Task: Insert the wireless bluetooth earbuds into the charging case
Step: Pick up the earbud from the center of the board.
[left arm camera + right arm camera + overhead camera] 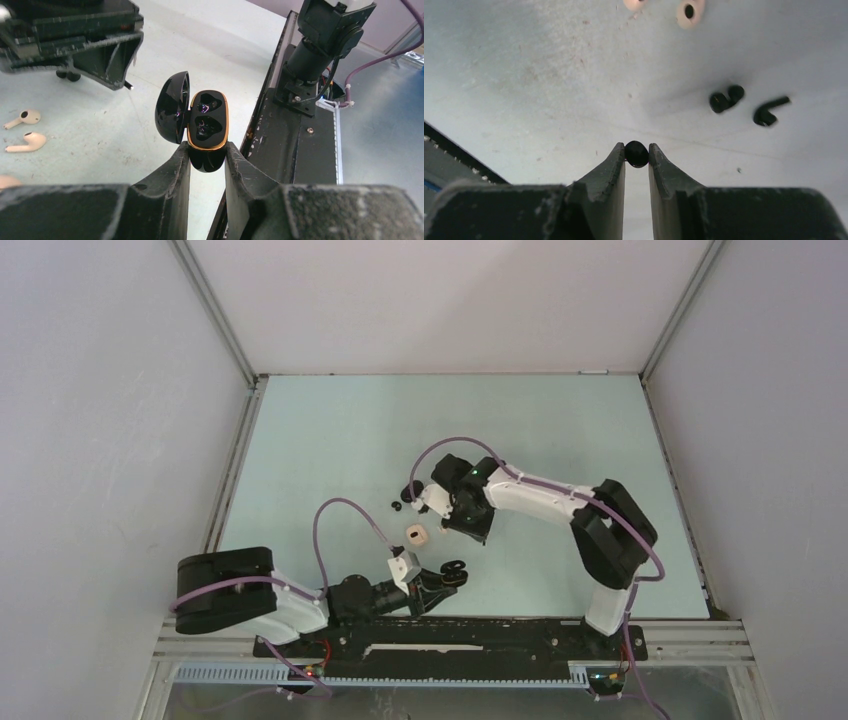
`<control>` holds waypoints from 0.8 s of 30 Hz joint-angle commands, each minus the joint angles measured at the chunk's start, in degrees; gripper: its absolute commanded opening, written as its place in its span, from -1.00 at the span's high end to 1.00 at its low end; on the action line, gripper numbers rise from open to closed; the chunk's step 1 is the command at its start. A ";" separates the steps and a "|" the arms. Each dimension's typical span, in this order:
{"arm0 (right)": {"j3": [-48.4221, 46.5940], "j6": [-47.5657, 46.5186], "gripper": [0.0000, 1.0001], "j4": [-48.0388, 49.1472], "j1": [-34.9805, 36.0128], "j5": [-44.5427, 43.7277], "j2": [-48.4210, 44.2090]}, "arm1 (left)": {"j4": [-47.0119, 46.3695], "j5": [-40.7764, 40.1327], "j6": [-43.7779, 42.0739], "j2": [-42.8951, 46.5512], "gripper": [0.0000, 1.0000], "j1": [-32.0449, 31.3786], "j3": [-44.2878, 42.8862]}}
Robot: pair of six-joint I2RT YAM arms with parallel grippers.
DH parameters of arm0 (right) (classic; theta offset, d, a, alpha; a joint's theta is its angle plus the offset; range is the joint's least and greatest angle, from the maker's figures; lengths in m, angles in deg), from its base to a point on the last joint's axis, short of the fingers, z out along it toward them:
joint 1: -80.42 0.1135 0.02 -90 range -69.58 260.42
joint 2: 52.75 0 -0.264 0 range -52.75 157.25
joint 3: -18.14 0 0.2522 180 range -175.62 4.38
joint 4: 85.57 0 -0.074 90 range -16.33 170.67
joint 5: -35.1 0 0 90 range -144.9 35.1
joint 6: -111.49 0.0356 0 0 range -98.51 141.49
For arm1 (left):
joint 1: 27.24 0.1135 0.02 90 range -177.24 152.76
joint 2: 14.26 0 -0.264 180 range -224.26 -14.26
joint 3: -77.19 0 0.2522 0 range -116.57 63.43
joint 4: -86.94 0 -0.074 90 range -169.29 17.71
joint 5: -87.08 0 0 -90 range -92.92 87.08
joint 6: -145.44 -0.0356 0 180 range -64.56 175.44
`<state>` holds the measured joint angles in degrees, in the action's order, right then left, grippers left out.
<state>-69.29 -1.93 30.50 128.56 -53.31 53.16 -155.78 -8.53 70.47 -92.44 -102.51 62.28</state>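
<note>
Insertion step is judged in hand: right gripper (636, 148) pinches a black earbud (636, 154) between its fingertips at mid-table, while left gripper (207, 150) clamps the lower body of the open black case (210, 125) near the near edge of the table (560, 420), both wells appearing vacant. Sound practice would be to carry the earbud over one well, match its orientation to the recess, lower gently and release only once seated, with the case kept steady. No brand, label or legible writing is visible.

We saw a pale blue-green table (340, 430) enclosed on three sides by plain whitish walls (100, 390), with aluminium struts (214, 310) running up the corners. Soft, even light left only faint shadows.
</note>
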 commanded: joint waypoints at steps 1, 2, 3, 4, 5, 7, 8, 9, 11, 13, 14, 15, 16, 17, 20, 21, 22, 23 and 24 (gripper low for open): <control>-1.84 -3.60 1.00 -3.77 -0.26 -3.40 -8.39 | -1.25 1.28 0.39 2.31 1.00 -0.37 -2.82; -2.47 -4.51 1.00 -4.55 -0.37 -3.91 -9.45 | -0.41 1.48 0.44 2.85 1.00 -0.45 -3.19; -3.19 -5.43 1.00 -5.26 -0.55 -4.40 -10.53 | 0.76 1.81 0.40 3.44 1.00 -0.41 -3.81; -4.07 -6.40 1.00 -5.85 -0.83 -4.95 -11.57 | 2.12 2.09 0.32 4.12 1.00 -0.39 -4.56; -4.92 -7.60 1.00 -6.42 -1.19 -5.17 -12.75 | 3.49 2.42 0.13 4.86 1.00 -0.36 -5.29; -6.83 -10.08 1.00 -7.54 -2.04 -5.50 -15.03 | 6.79 2.93 -0.51 6.57 1.00 -0.38 -6.95; -8.12 -11.43 1.00 -8.58 -2.28 -6.01 -16.00 | 8.38 3.15 -0.90 7.42 1.00 -0.38 -7.73; -9.45 -13.28 1.00 -9.77 -2.76 -6.24 -16.74 | 10.10 3.33 -1.41 8.18 1.00 -0.34 -8.48; -10.66 -16.17 1.00 -10.50 -3.92 -6.26 -18.72 | 13.37 3.62 -2.54 9.76 1.00 -0.36 -10.29; -12.03 -18.31 1.00 -10.53 -5.20 -5.27 -21.03 | 16.16 4.07 -3.73 11.02 1.00 -0.35 -11.52; -12.95 -19.26 1.00 -10.34 -5.62 -4.83 -22.13 | 17.36 4.11 -4.23 11.53 1.00 -0.33 -11.97; -13.78 -20.07 1.00 -10.02 -5.82 -4.44 -23.71 | 18.16 4.11 -4.67 11.89 1.00 -0.37 -12.25; -14.47 -20.64 1.00 -9.57 -6.02 -3.77 -25.05 | 18.96 4.05 -5.11 12.23 1.00 -0.34 -12.56; -14.97 -21.08 1.00 -8.66 -6.09 -2.77 -26.37 | 19.81 3.84 -5.49 12.51 1.00 -0.38 -12.75; -13.80 -21.59 1.00 -4.54 -6.04 0.94 -32.20 | 20.58 2.37 -5.41 13.05 1.00 -0.30 -13.05; -12.51 -21.20 1.00 -2.01 -5.99 2.25 -34.74 | 20.60 1.64 -5.13 13.14 1.00 -0.19 -13.16; -10.28 -21.07 1.00 1.02 -5.98 3.64 -37.57 | 20.59 0.87 -4.91 13.21 1.00 -0.23 -13.35; -7.71 -21.06 1.00 4.20 -5.62 4.32 -40.82 | 20.52 -0.12 -4.65 13.17 1.00 -0.22 -13.50; -4.84 -20.98 1.00 8.02 -5.17 4.72 -43.76 | 20.32 -1.11 -4.39 13.15 1.00 -0.22 -13.62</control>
<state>-79.95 -21.56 26.72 122.42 -53.55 19.87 -135.39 -6.06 67.01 -80.52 -102.51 50.96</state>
